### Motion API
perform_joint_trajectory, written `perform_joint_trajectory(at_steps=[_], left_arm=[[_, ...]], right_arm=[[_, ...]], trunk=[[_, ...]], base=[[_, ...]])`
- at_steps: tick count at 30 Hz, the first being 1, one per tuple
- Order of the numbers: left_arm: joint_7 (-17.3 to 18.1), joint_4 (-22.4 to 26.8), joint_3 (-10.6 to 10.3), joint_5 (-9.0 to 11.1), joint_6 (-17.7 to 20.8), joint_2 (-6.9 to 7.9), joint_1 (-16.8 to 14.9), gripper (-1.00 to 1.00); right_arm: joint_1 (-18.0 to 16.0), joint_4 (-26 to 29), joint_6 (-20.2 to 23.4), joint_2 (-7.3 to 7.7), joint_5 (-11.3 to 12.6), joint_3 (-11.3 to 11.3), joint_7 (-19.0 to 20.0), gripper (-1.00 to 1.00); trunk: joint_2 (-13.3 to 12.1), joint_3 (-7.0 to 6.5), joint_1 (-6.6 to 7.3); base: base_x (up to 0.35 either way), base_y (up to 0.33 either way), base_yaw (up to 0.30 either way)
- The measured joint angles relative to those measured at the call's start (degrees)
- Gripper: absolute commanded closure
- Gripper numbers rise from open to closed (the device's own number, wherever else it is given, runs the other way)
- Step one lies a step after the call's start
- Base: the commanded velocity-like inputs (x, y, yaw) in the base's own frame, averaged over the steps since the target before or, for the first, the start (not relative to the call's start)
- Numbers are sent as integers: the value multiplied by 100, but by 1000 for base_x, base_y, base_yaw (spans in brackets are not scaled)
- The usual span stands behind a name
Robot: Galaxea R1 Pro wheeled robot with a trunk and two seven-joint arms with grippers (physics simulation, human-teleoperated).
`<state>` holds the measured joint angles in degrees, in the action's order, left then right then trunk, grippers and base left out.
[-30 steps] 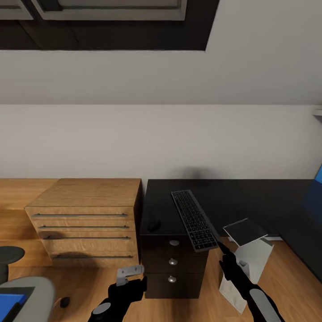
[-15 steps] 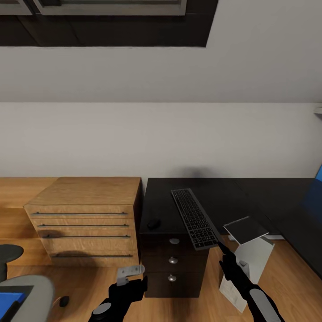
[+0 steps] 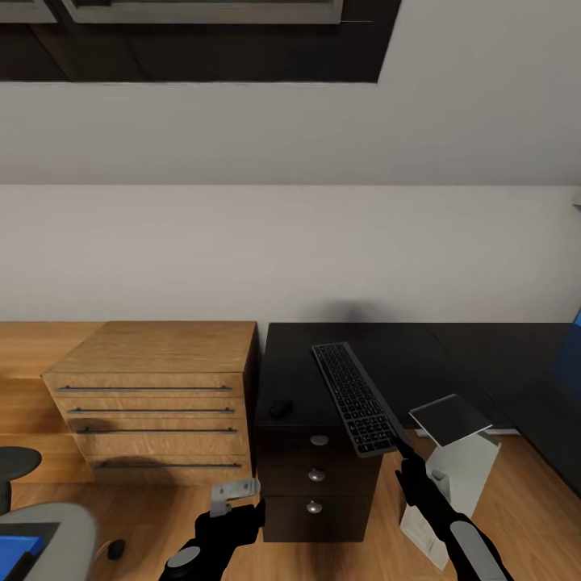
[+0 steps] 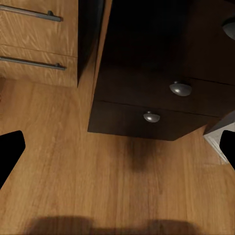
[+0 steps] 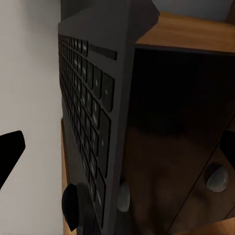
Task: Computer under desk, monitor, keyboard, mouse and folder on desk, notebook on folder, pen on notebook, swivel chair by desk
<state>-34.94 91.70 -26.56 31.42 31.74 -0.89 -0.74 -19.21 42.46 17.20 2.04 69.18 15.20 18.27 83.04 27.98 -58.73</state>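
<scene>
The dark keyboard (image 3: 355, 397) lies lengthwise on the black desk (image 3: 403, 355), its near end jutting past the front edge. My right gripper (image 3: 401, 450) is just below that end, open; in the right wrist view the keyboard (image 5: 88, 122) looms close between the spread fingers (image 5: 11, 149). The black mouse (image 3: 280, 409) rests on the desk left of the keyboard. A white computer tower (image 3: 456, 460) stands on the floor at the right. The monitor's blue screen (image 3: 574, 343) peeks in at the right edge. My left gripper (image 3: 242, 504) hangs open, low before the desk drawers (image 4: 161, 105). The swivel chair (image 3: 48, 524) bearing the blue folder (image 3: 16, 545) sits at bottom left.
A wooden dresser (image 3: 153, 395) with several drawers stands against the wall left of the desk. The desk's drawer unit (image 3: 316, 476) has three round knobs. Wood floor lies between me and the furniture. A small dark thing (image 3: 115, 549) lies by the chair.
The whole picture has shifted slightly right and down, so the camera moved. Both arms, the keyboard and the mouse hold their places.
</scene>
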Motion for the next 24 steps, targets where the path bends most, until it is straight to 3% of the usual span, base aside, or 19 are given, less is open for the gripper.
perform_joint_trajectory(at_steps=[15, 24], left_arm=[[0, -1, 0, -4, 2, -14, 0, -100], [0, -1, -2, -5, -1, -26, 0, -100]], right_arm=[[2, 0, 0, 0, 0, 0, 0, -100], [1, 0, 0, 0, 0, 0, 0, -100]], trunk=[[0, 0, 0], [321, 144, -176]], base=[[11, 2, 0], [0, 0, 0]])
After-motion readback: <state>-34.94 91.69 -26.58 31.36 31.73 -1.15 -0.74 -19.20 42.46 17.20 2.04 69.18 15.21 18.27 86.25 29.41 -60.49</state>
